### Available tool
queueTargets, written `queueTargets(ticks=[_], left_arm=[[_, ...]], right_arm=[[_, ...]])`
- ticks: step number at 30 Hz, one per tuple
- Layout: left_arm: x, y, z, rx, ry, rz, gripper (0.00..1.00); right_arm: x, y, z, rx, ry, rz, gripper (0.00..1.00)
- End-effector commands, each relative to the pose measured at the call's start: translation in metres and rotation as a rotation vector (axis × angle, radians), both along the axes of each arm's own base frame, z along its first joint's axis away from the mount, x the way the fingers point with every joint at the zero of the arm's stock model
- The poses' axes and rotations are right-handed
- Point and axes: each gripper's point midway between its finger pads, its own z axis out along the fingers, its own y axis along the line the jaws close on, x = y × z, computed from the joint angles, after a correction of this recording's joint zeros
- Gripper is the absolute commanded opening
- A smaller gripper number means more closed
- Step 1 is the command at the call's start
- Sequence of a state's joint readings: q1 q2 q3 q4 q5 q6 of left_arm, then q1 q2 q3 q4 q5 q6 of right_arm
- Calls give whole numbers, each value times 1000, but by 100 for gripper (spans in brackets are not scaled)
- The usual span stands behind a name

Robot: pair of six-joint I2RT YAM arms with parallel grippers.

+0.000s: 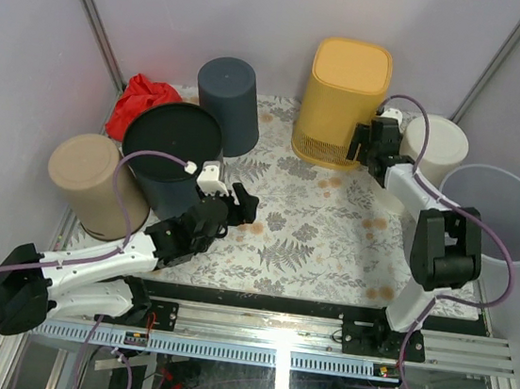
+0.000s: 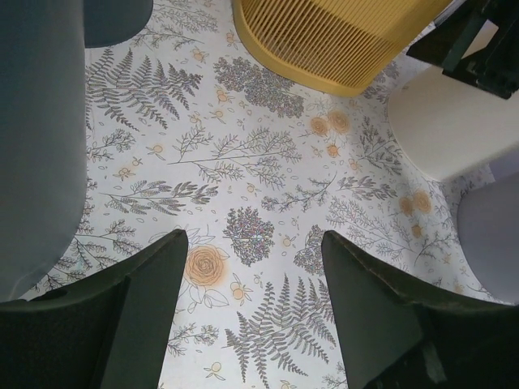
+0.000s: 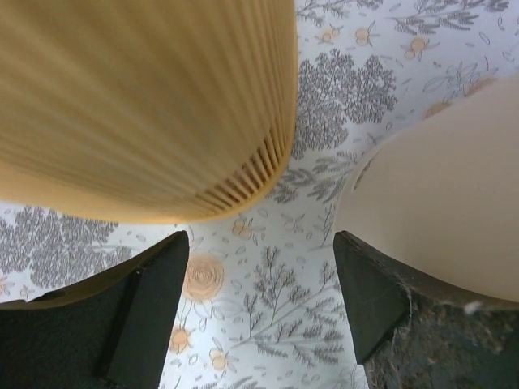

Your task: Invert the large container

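The large yellow slatted container [image 1: 343,100] stands at the back middle of the floral mat [image 1: 313,229], flat closed end up, wide slatted edge down on the mat. It also shows in the left wrist view [image 2: 340,36] and the right wrist view [image 3: 138,97]. My right gripper [image 1: 366,143] is open and empty just right of its lower edge, fingers apart over bare mat [image 3: 261,243], between the yellow container and a cream bin [image 3: 446,203]. My left gripper [image 1: 245,202] is open and empty over the mat's left middle [image 2: 255,243].
A dark grey bin [image 1: 230,104], a black bin [image 1: 170,150], a tan bin [image 1: 90,183] and a red cloth [image 1: 139,99] crowd the left. The cream bin [image 1: 436,150] and a translucent bin [image 1: 500,210] stand at the right. Walls close the back.
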State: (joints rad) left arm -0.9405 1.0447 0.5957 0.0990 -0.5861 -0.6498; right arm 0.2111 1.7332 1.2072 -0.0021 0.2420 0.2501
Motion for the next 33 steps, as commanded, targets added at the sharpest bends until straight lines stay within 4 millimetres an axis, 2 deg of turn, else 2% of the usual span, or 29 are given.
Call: queueTargets(ticks=[1, 4, 8, 10, 14, 21, 25, 29, 33], left_arm=[[6, -3, 13, -42, -41, 10, 67], [8, -2, 11, -33, -37, 14, 67], [8, -2, 11, -34, -38, 14, 67], [8, -2, 10, -33, -36, 13, 67], [9, -4, 8, -41, -26, 9, 67], [7, -4, 9, -57, -24, 4, 67], [6, -4, 9, -65, -21, -2, 67], [4, -8, 7, -68, -15, -18, 67], [5, -9, 4, -60, -7, -22, 67]], right_arm=[[27, 1, 17, 12, -8, 43, 79], [30, 8, 22, 45, 3, 64, 78], [14, 23, 44, 144, -31, 104, 77], [1, 29, 52, 198, -34, 111, 76], [-34, 36, 94, 268, -115, 131, 74], [-95, 35, 157, 241, -198, 119, 73], [-126, 11, 179, 221, -242, 37, 72], [-153, -22, 184, 150, -255, -90, 73], [-175, -46, 187, 101, -261, -181, 74]])
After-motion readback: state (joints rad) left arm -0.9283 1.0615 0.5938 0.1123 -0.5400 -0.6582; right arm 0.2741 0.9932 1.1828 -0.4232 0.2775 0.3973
